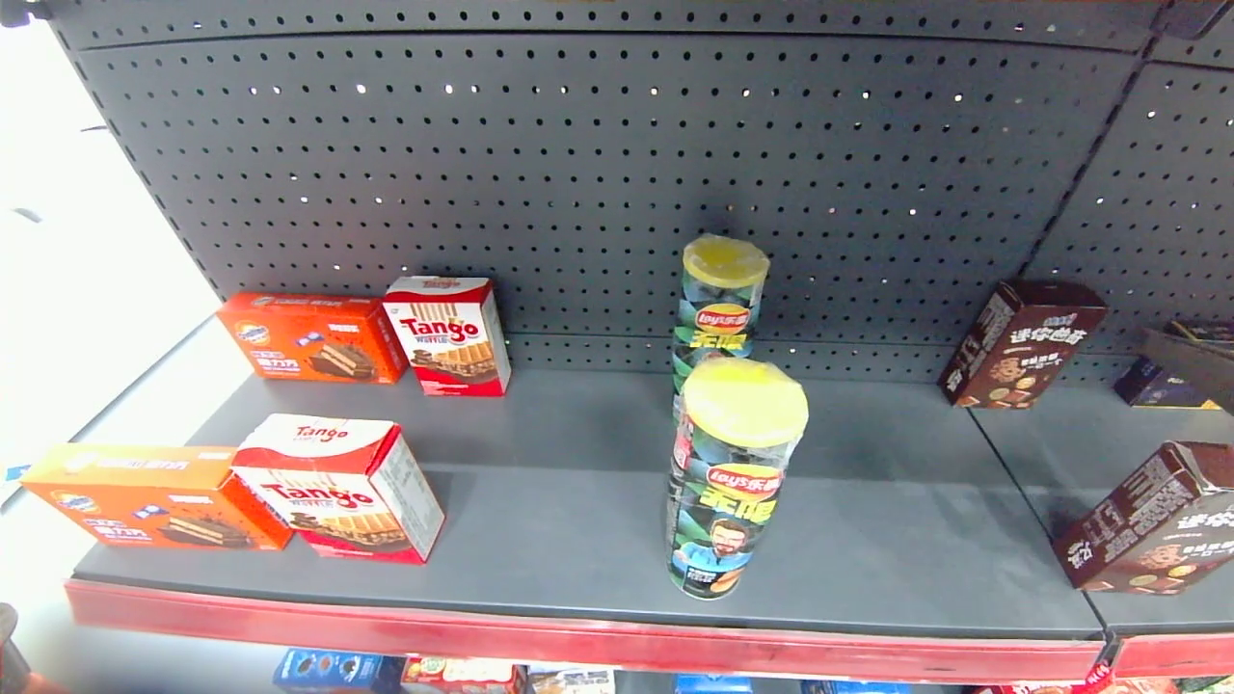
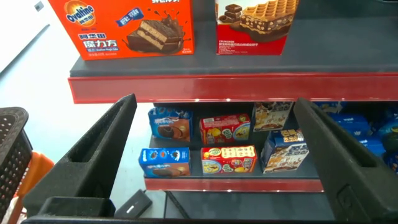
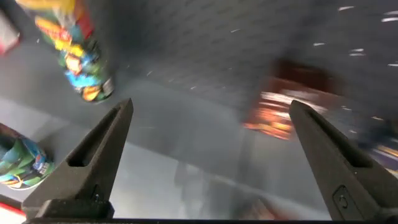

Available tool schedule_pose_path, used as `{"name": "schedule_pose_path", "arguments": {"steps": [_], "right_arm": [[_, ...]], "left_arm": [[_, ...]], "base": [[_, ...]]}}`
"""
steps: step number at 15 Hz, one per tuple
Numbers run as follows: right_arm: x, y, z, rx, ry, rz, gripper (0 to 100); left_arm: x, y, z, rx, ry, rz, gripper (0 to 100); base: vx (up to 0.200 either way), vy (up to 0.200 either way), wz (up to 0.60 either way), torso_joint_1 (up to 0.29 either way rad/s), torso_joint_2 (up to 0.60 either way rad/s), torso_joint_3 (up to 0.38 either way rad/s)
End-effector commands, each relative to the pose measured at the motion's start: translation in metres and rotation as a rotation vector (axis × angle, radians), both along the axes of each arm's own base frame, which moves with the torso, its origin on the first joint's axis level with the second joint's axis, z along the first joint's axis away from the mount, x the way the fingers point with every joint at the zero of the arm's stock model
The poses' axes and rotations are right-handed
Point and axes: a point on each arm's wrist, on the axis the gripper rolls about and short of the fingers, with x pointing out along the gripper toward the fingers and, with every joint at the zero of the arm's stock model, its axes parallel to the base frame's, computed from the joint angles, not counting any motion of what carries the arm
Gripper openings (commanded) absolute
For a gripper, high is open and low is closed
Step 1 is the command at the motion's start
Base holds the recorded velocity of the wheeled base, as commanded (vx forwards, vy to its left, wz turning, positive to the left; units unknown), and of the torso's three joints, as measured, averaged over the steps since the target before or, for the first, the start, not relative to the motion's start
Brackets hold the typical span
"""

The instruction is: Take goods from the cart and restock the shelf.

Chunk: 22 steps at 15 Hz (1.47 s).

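Observation:
Two tall chip cans with yellow lids stand mid-shelf, one at the front (image 1: 735, 482) and one behind it (image 1: 721, 299). Orange cake boxes (image 1: 154, 496) (image 1: 313, 337) and red-white wafer boxes (image 1: 342, 487) (image 1: 451, 335) sit on the left of the dark shelf (image 1: 578, 540). Brown cookie boxes (image 1: 1022, 344) (image 1: 1147, 516) stand on the right. My left gripper (image 2: 211, 162) is open and holds nothing, below the shelf's red front edge (image 2: 217, 87). My right gripper (image 3: 211, 174) is open with nothing in it, facing the shelf between the cans (image 3: 78, 56) and a brown box (image 3: 286, 106).
A black mesh basket (image 2: 12, 155) shows beside the left gripper. The lower shelf holds several small snack boxes (image 2: 227, 146). A perforated back panel (image 1: 598, 173) closes the shelf behind. Bare shelf floor lies between the cans and the boxes on either side.

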Motion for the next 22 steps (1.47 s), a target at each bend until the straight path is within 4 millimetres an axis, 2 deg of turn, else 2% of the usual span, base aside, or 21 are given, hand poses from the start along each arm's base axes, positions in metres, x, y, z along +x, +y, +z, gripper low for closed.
{"name": "schedule_pose_path", "arguments": {"steps": [1, 2, 3, 4, 5, 6, 8, 10, 13, 16, 22], "right_arm": [[-0.095, -0.017, -0.056, 0.023, -0.136, -0.063, 100], [-0.111, -0.019, -0.081, 0.026, -0.121, -0.061, 100], [-0.118, -0.02, -0.094, 0.031, -0.106, -0.061, 100], [-0.129, -0.021, -0.125, 0.095, -0.042, -0.056, 100], [-0.133, -0.022, -0.142, 0.133, -0.015, -0.061, 100], [-0.132, -0.022, -0.161, 0.165, 0.02, -0.068, 100], [-0.124, -0.022, -0.178, 0.179, 0.024, -0.114, 100], [-0.122, -0.022, -0.2, 0.136, 0.157, -0.134, 100], [-0.122, -0.022, -0.2, 0.138, 0.145, -0.134, 100], [-0.121, -0.019, -0.199, 0.148, 0.151, -0.306, 100], [-0.126, -0.019, -0.2, 0.166, 0.096, -0.148, 100]], "left_arm": [[0.0, 0.0, 0.0, 0.001, 0.001, 0.0, 100], [0.0, 0.0, 0.0, 0.001, 0.001, -0.001, 100], [0.0, 0.0, 0.0, 0.001, 0.001, -0.003, 100], [0.0, 0.0, 0.0, 0.001, 0.001, -0.003, 100], [0.0, 0.0, 0.0, 0.001, 0.001, -0.003, 100], [0.0, 0.0, 0.0, 0.001, 0.001, -0.003, 100], [0.0, 0.0, 0.0, 0.001, 0.002, -0.003, 100], [0.0, 0.0, 0.0, 0.0, 0.002, -0.001, 100], [0.0, 0.0, 0.0, 0.0, 0.002, -0.001, 100], [0.0, 0.0, 0.0, 0.0, 0.002, -0.001, 100], [0.0, 0.0, 0.0, -0.002, 0.002, -0.001, 100]], "base": [[0.0, 0.0, 0.0, 0.0, 0.0, 0.0], [0.0, 0.0, 0.0, 0.0, 0.0, 0.0], [0.0, 0.0, 0.0, 0.0, 0.0, 0.0], [0.0, 0.0, 0.0, 0.0, 0.0, 0.0], [0.0, 0.0, 0.0, 0.0, 0.0, 0.0], [0.0, 0.0, 0.0, 0.0, 0.0, 0.0], [0.0, 0.0, 0.0, 0.0, 0.0, 0.0], [0.0, 0.0, 0.0, 0.0, 0.0, 0.0], [0.0, 0.0, 0.0, 0.0, 0.0, 0.0], [0.0, 0.0, 0.0, 0.0, 0.0, 0.0], [0.0, 0.0, 0.0, 0.0, 0.0, 0.0]]}}
